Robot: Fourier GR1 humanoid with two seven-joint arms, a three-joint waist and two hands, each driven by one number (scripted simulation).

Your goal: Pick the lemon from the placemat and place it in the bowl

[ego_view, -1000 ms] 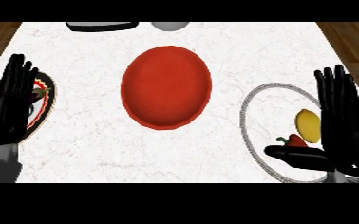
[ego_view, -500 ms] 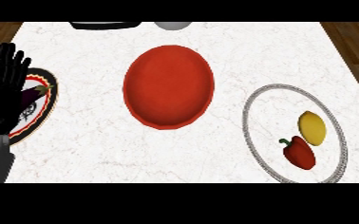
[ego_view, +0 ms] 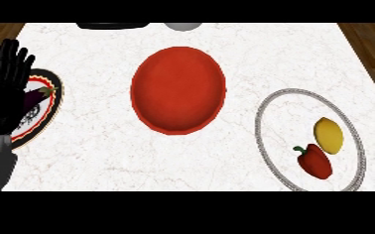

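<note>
Lemon (ego_view: 329, 135) on round placemat (ego_view: 273, 104), just beside red pepper (ego_view: 315, 161); red bowl (ego_view: 178, 89) well apart. Left hand (ego_view: 15, 87) resting, fingers straight, holding nothing. Right hand unseen. Approach lemon from outer side, avoiding pepper.

You had the bowl (ego_view: 178, 90) at the frame's centre on the worktop (ego_view: 102, 153). At lower right lay the placemat (ego_view: 273, 109), the lemon (ego_view: 329, 135) on it, a pepper (ego_view: 315, 161) just lower left of the lemon. A plate (ego_view: 45, 110) sat at the left edge.
</note>
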